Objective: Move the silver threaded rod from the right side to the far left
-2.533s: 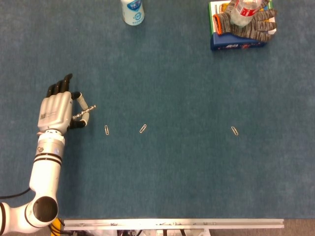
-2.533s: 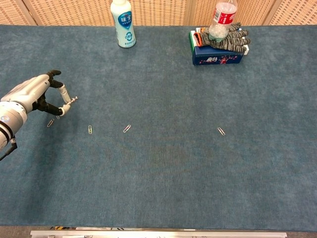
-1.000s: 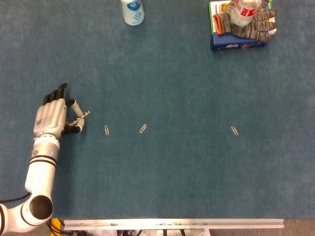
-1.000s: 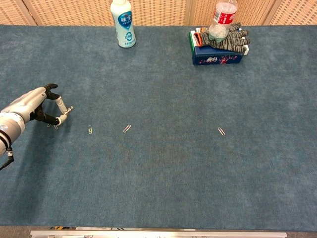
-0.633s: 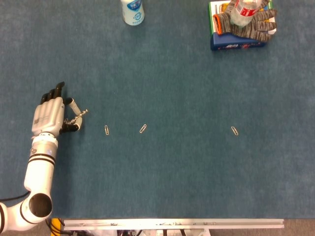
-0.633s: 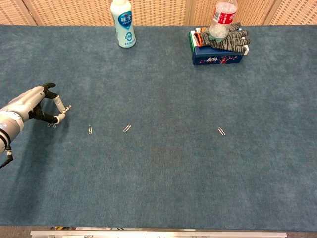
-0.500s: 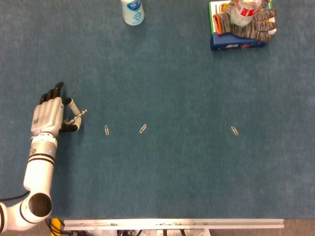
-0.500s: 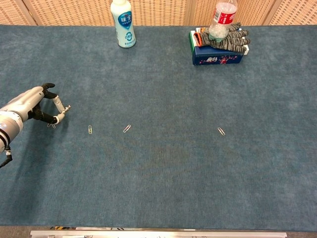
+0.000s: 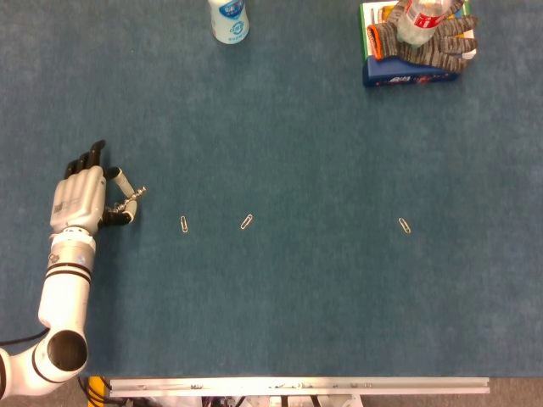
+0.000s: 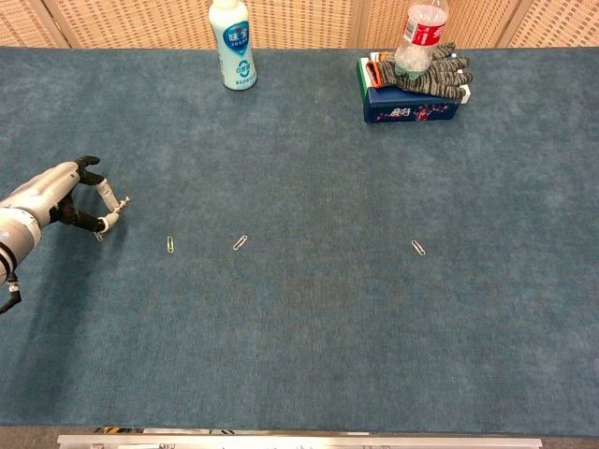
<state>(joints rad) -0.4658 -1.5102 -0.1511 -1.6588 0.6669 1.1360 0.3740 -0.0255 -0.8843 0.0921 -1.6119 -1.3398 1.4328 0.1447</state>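
The left hand (image 9: pixel 79 195) is seen at the far left of the blue table (image 9: pixel 305 305), low over the cloth, with the silver threaded rod (image 9: pixel 131 199) pinched between thumb and a finger while the other fingers (image 9: pixel 89 158) are held straight together. In the chest view the same left hand (image 10: pixel 58 199) is shown holding the rod (image 10: pixel 114 211) just above the surface, its tip pointing right. Three paper clips (image 9: pixel 184 224) are laid in a row to the right. A white bottle (image 9: pixel 229 19) is stood at the far edge.
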